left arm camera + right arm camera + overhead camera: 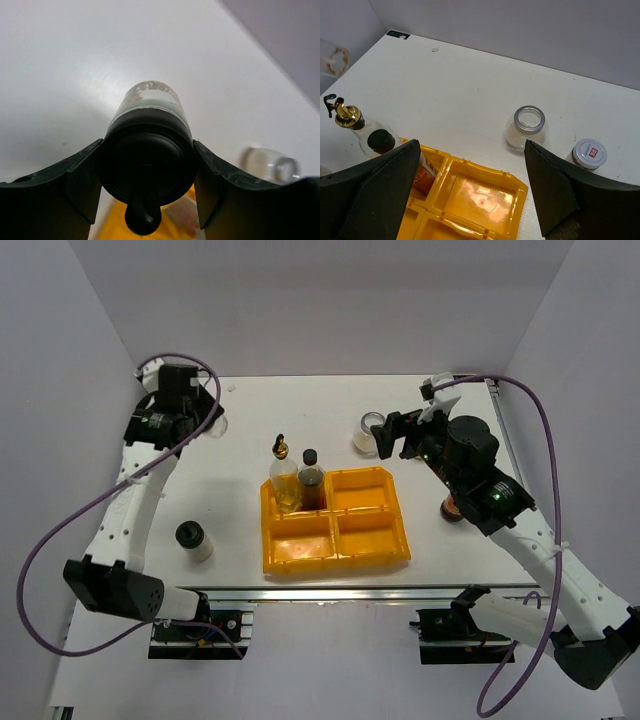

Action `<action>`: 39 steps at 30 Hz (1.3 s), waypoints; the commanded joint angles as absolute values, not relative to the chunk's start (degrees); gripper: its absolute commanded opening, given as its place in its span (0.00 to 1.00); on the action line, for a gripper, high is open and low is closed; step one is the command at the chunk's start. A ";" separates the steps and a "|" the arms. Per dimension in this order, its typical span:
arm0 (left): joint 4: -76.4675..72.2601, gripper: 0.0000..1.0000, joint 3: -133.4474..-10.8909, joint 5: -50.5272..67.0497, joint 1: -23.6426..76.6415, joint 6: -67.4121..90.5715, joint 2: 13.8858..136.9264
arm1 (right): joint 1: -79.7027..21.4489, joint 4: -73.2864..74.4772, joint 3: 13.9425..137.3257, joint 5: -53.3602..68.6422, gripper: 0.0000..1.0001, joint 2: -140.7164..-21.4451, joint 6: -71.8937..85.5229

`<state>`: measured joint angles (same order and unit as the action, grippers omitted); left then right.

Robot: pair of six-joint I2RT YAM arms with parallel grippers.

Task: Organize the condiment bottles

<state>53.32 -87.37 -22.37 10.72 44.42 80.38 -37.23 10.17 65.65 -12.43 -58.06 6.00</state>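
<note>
Bottles sit in the yellow tray (336, 568): the gold-topped bottle (283, 472) and the black-capped bottle (310, 480) share its back left box. Far back left of the tray, the left gripper (207, 418) squeezes a black-lidded shaker (148, 115). Behind the tray, the right gripper (397, 437) is wide open near a wide clear jar (529, 126) and a silver-lidded jar (589, 152).

The left arm is stretching into the upper left, its left gripper (147, 150) pinching a black-lidded shaker (150, 107). The right gripper (393, 435) is hovering right of centre, jaws spread wide.
</note>
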 commanded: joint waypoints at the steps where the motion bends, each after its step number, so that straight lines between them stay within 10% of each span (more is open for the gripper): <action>1: 50.19 0.00 -94.20 -18.21 10.72 40.00 77.07 | -36.91 7.82 64.78 -11.87 0.89 -55.64 6.59; 10: 49.92 0.00 -118.89 -16.18 28.46 27.96 90.33 | -36.83 8.17 63.02 -13.09 0.89 -51.24 7.64; 15: 51.86 0.00 -130.15 -17.40 40.57 21.19 101.23 | -36.04 13.17 61.35 -34.32 0.89 -50.01 15.70; 39: 50.54 0.00 -115.85 -13.98 52.73 19.95 114.96 | -14.24 21.45 47.55 -26.63 0.89 -43.86 25.93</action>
<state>52.95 -117.75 -13.93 52.95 18.48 116.88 -14.98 23.88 47.88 -28.86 -44.49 26.41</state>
